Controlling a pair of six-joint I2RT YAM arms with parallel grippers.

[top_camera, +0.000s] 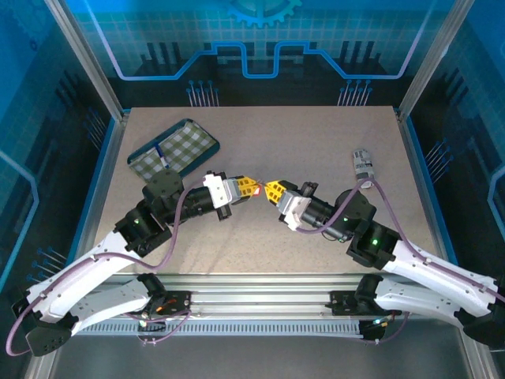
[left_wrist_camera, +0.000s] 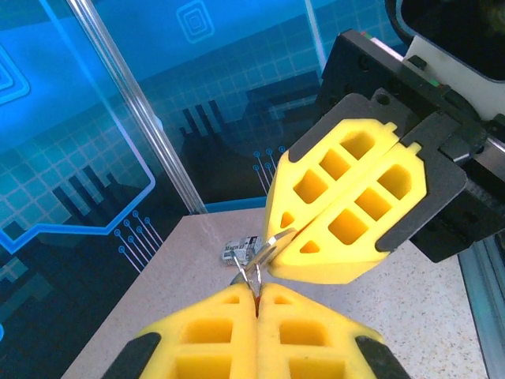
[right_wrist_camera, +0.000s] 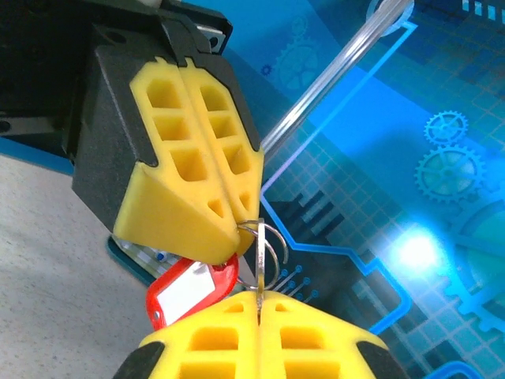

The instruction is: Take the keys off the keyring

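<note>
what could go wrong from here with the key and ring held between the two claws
1. The left claw and right claw pinch the ring and key only at their very tips, so either could slip.
2. It all hangs in mid-air above the table; a freed key could drop.
3. The claw tips almost touch, so a twist might knock them together.

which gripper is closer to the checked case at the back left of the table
Left. The left gripper is just front-right of the checked case; the right gripper faces it tip to tip, farther right.
</note>
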